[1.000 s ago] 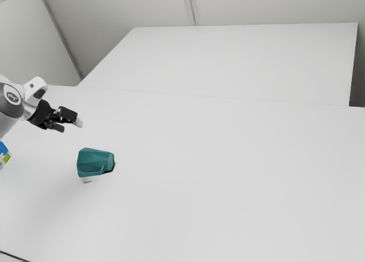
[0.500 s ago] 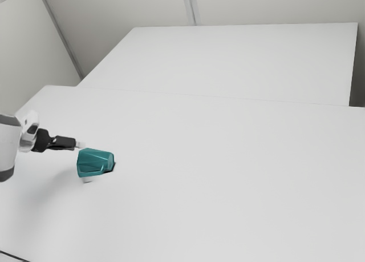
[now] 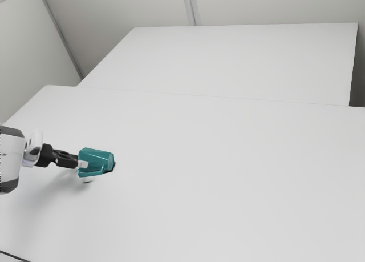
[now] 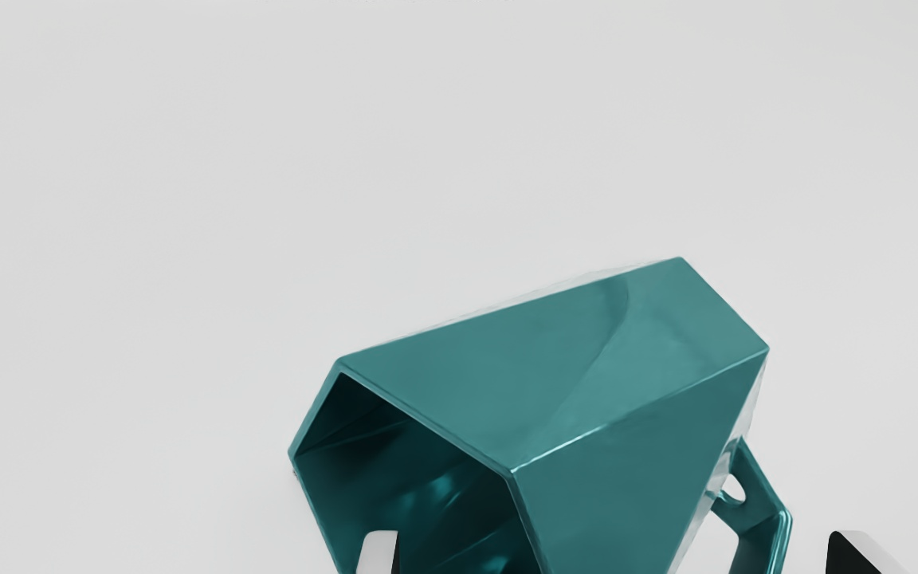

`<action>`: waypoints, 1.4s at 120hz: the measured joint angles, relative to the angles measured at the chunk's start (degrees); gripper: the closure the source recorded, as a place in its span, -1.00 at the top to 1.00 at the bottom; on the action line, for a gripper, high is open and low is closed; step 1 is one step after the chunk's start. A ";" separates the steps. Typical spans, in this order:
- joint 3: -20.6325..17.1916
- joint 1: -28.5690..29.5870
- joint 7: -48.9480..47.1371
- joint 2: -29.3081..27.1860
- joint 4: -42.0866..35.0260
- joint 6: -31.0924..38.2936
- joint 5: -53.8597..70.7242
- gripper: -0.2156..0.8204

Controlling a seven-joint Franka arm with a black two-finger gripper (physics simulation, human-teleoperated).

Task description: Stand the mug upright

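In the exterior view a teal faceted mug [image 3: 100, 161] lies on its side, and my gripper [image 3: 83, 164] reaches its mouth end from the exterior view's left, a light fingertip overlapping the mug. The wrist view has the mug [image 4: 586, 383] with its dark opening facing the hand and its handle at the side. There my gripper [image 4: 612, 552] is open: one fingertip stands in front of the mug's opening, the other lies beyond the handle. Whether either finger touches the mug I cannot tell.
A white table [image 3: 217, 182] carries the mug. Beyond its far edge is another white surface [image 3: 228, 62], with pale wall panels behind. A dark thin line [image 3: 14, 256] crosses the lower left corner of the exterior view.
My gripper has come down and toward the exterior view's right, from above and left of the mug to its mouth end. The mug has not visibly moved.
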 joint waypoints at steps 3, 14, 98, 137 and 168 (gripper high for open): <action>-0.01 -0.47 0.76 0.06 0.01 0.00 -0.17 0.54; -0.03 -2.25 3.28 0.11 -0.01 0.03 -1.19 0.54; -0.09 -3.06 13.60 -2.05 -1.48 -0.14 -8.56 -0.46; -0.21 -7.43 15.50 -2.76 -1.40 -0.54 -10.15 -0.81; -0.29 -11.23 16.38 -3.87 -1.40 -0.87 -11.23 -0.90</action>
